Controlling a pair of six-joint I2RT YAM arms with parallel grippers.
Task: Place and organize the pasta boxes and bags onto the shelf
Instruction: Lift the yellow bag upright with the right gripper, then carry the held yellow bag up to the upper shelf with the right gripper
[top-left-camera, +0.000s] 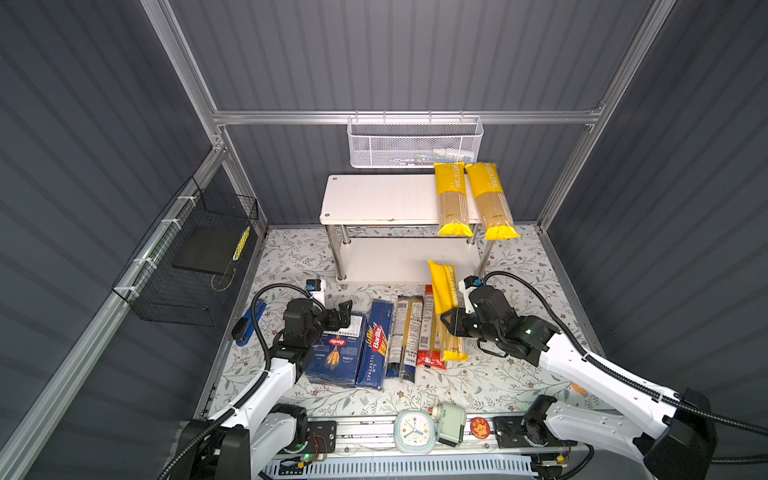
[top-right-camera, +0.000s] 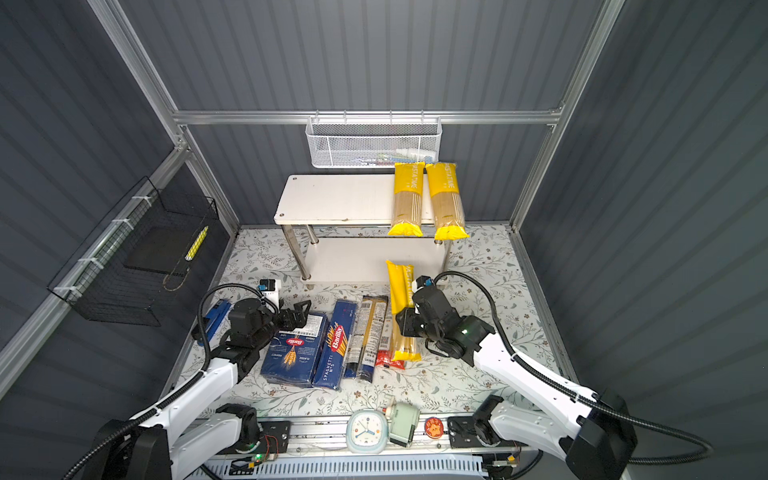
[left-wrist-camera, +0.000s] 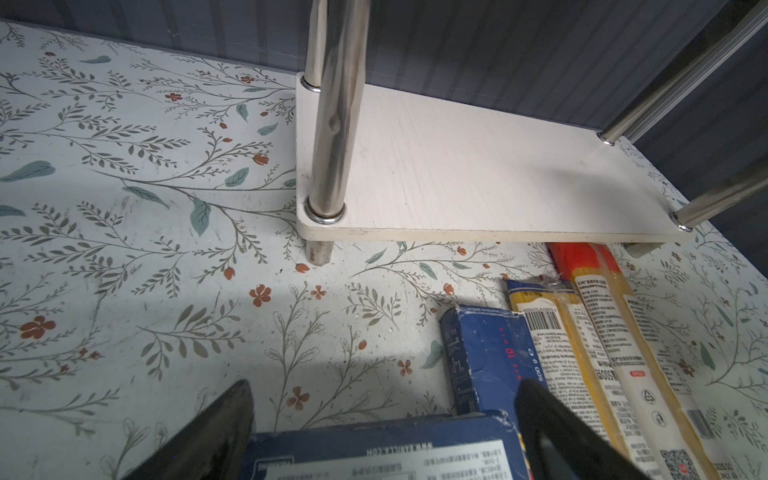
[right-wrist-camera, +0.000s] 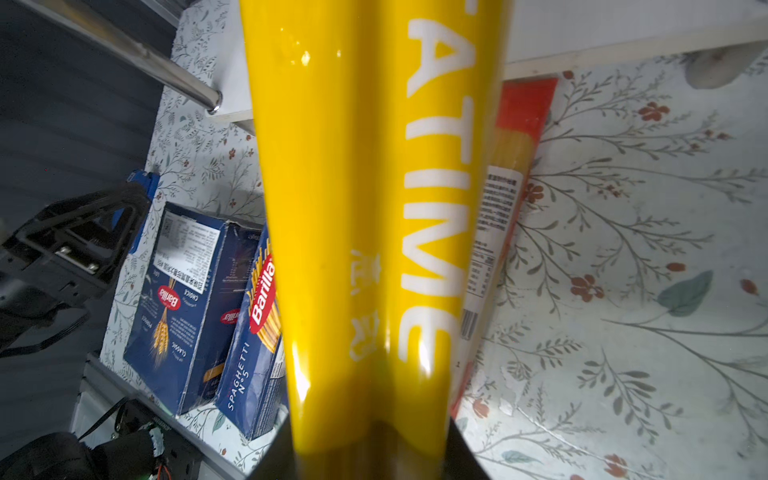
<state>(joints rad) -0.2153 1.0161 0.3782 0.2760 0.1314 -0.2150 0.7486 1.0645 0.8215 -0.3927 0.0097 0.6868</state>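
Note:
The white shelf (top-left-camera: 374, 199) stands at the back, with two yellow bags (top-left-camera: 451, 195) (top-left-camera: 490, 199) lying on the right of its top board. My right gripper (top-left-camera: 451, 322) (right-wrist-camera: 370, 449) is shut on the middle of a third yellow bag (top-left-camera: 444, 291) (right-wrist-camera: 365, 208), whose far end points at the lower board (left-wrist-camera: 478, 174). On the table lie the wide blue box (top-left-camera: 336, 357), the long Spaghetti box (top-left-camera: 376, 345), a clear dark-ended bag (top-left-camera: 405, 332) and a clear red-ended bag (top-left-camera: 428, 328). My left gripper (top-left-camera: 345, 314) (left-wrist-camera: 386, 386) is open, its fingers in the air above the wide box's far end.
A white mesh basket (top-left-camera: 415, 141) hangs on the back rail above the shelf. A black wire basket (top-left-camera: 187, 257) hangs on the left wall. A blue tool (top-left-camera: 251, 322) lies at the table's left edge. A clock (top-left-camera: 413, 430) and small items sit along the front rail.

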